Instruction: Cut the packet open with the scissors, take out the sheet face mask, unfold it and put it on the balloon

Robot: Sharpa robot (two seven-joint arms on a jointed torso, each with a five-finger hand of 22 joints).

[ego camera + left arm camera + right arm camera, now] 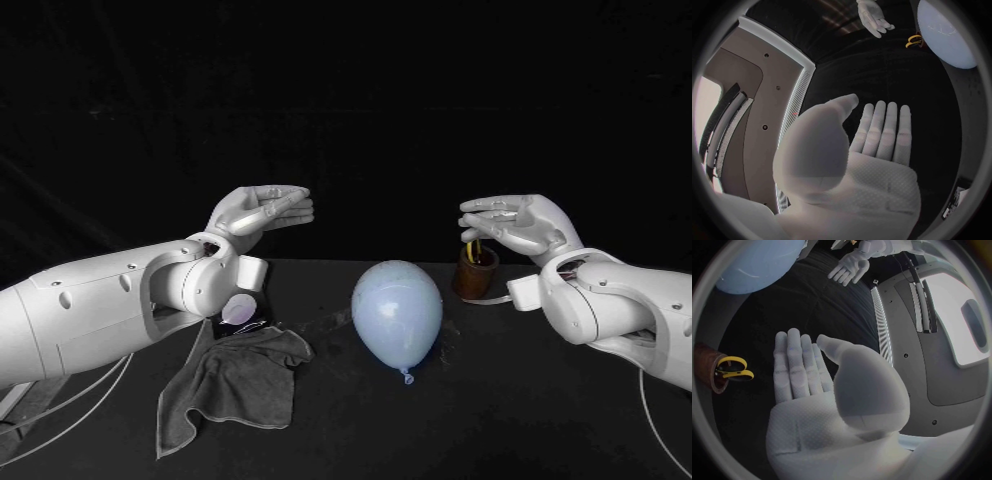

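Cloth (231, 385) beside balloon (397, 312), gap between

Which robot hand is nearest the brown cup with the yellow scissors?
The right hand, close by the brown cup. The left hand is far off, on the other side of the balloon.

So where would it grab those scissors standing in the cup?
By the yellow handles, probably from above with the right hand, which is nearest. They stick up out of the brown cup, while the rest sits hidden inside.
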